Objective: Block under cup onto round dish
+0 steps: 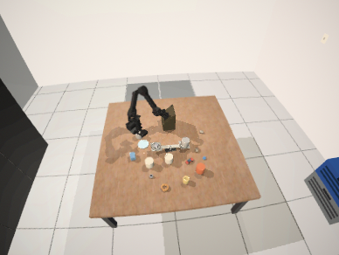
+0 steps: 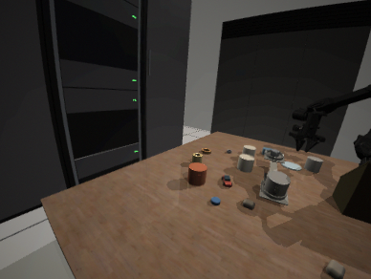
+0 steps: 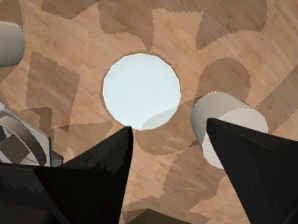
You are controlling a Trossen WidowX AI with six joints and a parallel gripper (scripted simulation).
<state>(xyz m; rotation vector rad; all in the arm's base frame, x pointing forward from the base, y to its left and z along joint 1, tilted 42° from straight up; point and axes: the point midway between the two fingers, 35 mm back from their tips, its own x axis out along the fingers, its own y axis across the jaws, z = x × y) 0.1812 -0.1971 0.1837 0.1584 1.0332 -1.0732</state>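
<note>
My gripper (image 1: 139, 130) (image 2: 306, 143) (image 3: 169, 128) is open and empty, hanging a little above the table. A grey cup (image 1: 139, 136) (image 2: 314, 163) stands on the table just under it, beside the pale blue round dish (image 1: 142, 144) (image 2: 291, 165) (image 3: 141, 91), not over it. The dish is empty. The balance (image 1: 170, 148) (image 2: 273, 168) carries the other grey cup (image 1: 185, 142) (image 2: 277, 185) on one end. Its bared end shows a small grey patterned thing (image 1: 155, 146) (image 2: 273, 154) (image 3: 20, 136); I cannot tell whether it is the block.
Two cream cups (image 1: 148, 162) (image 1: 169, 158), a blue cube (image 1: 132, 155), an orange cylinder (image 1: 200, 168) (image 2: 197, 173), a small yellow cup (image 1: 186, 179) and small loose bits lie in front of the balance. A dark box (image 1: 169, 118) stands behind it.
</note>
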